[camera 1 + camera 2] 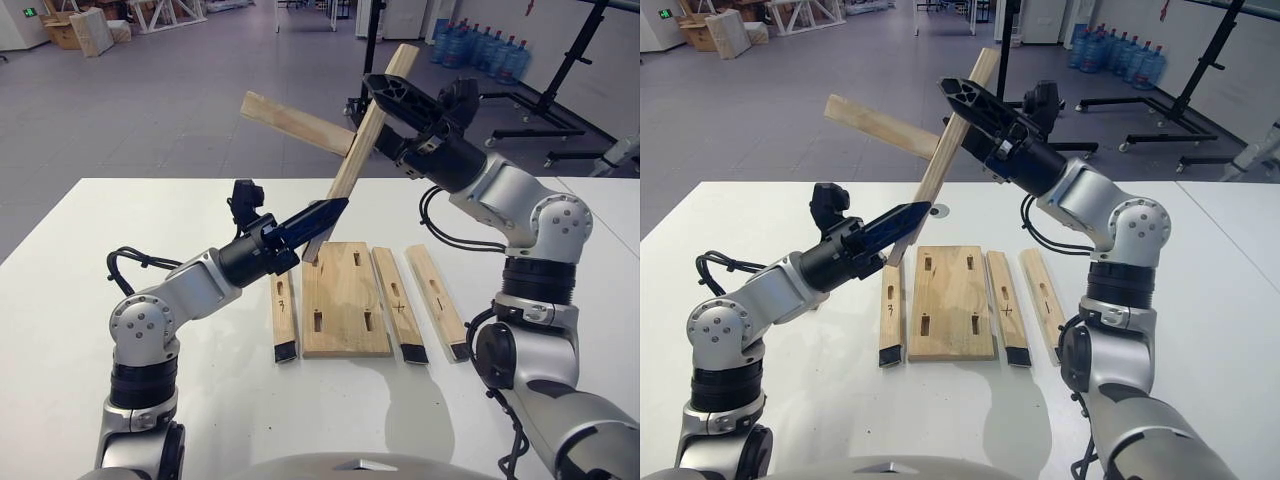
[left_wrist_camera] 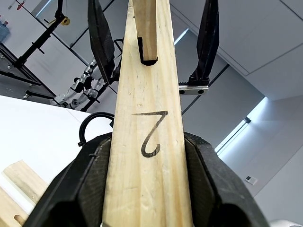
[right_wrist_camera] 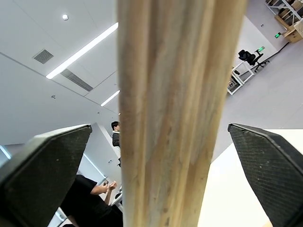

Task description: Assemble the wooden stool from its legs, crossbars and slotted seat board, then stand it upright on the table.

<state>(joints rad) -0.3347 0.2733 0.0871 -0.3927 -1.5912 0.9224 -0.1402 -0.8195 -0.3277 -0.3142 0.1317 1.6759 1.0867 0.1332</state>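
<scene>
my left claw (image 1: 333,209) clamps the leg (image 1: 364,142) at its lower end, crossbar (image 1: 292,122) slotted through, tilted above the bench (image 1: 80,260); my right claw (image 1: 388,92) straddles the upper part, spread wide.

Held leg (image 1: 362,140): a stretch above the seat board's (image 1: 346,300) far-left corner is hidden behind the left gripper (image 1: 335,210). Can't tell if its lower tip touches anything there. In the left wrist view the leg is cut at the bottom and the crossbar (image 2: 144,23) at the top. In the right wrist view the leg is blurred, both ends cropped. Marks on the loose legs (image 1: 398,300) flanking the seat board are small but readable.
</scene>
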